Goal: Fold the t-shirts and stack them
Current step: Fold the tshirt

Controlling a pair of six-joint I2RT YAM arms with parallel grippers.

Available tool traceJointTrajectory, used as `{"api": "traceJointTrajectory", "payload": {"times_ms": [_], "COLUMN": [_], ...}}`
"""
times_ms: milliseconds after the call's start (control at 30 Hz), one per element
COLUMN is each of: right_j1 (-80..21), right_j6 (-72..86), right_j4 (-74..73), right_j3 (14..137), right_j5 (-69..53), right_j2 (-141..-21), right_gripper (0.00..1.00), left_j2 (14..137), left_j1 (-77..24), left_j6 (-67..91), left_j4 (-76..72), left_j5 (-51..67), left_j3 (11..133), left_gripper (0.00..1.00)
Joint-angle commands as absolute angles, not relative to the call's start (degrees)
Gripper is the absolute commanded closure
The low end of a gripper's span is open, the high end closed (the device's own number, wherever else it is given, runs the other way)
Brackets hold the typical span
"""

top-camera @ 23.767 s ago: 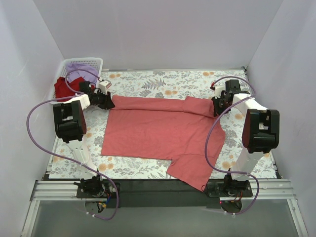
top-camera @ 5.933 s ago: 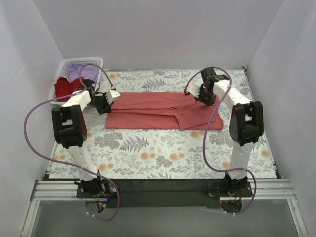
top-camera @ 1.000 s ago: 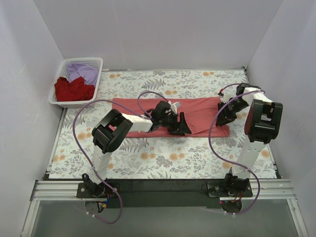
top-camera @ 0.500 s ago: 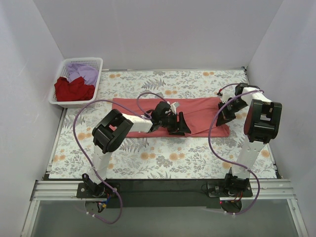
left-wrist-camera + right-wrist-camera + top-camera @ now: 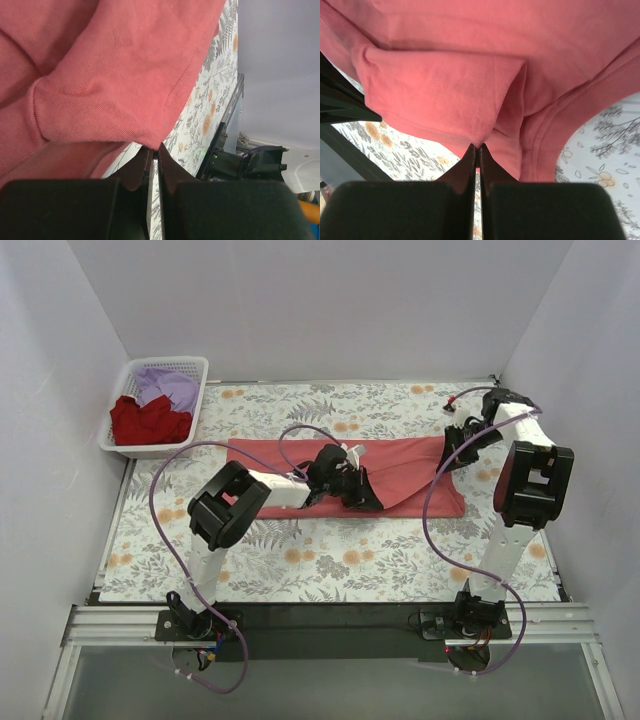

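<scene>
The large coral-red cotton t-shirt (image 5: 280, 455) lies as a long, narrow strip across the middle of the floral-clothed tabletop (image 5: 330, 560), already folded lengthwise. The left tool (image 5: 154, 148) is clenched on the shirt's near hem about mid-length, a ridge of stitched fabric nipped between its tips. The right tool (image 5: 477, 146) is clamped on a doubled flap at the strip's right end. From above, that end looks raised off the cloth and the stretch between the two tools is tented.

I'd say drawing the top layer back toward the far edge is the step in hand. The right-hand part looks gripped at two points, ready to be carried toward the far edge.

The next move calls for both arms to lay the layer down toward the far edge and let go. That should keep the layers from sliding apart and let the edges land square.

The darker red crumpled tee (image 5: 150, 420) and the lavender tee (image 5: 170, 385) sit in the white lattice plastic basket (image 5: 150, 450) at the far left corner, not yet folded
</scene>
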State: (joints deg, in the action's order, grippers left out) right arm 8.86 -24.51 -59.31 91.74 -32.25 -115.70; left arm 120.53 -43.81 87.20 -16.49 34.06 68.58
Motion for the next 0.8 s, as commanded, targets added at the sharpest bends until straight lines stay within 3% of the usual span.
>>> {"api": "traceJointTrajectory", "payload": {"times_ms": [0, 433, 767], "right_j1": [8.5, 7.3, 6.9], "right_j6": [-24.1, -20.2, -21.0], "right_j4": [-61.0, -61.2, -61.3], "right_j3": [97.6, 108.6, 99.9], "right_j5": [-35.3, -38.1, -36.7], "right_j2": [-117.8, -125.4, -118.6], "right_gripper": [0.99, 0.99, 0.99], "left_j2": [116.9, 122.1, 122.1], "left_j1": [-41.8, -34.5, -33.9], "left_j6": [86.0, 85.4, 84.0], "left_j4": [-16.9, -17.1, -11.9], "left_j5": [35.2, 38.3, 41.2], "left_j3": [71.1, 79.0, 80.1], "left_gripper": [1.0, 1.0, 1.0]}}
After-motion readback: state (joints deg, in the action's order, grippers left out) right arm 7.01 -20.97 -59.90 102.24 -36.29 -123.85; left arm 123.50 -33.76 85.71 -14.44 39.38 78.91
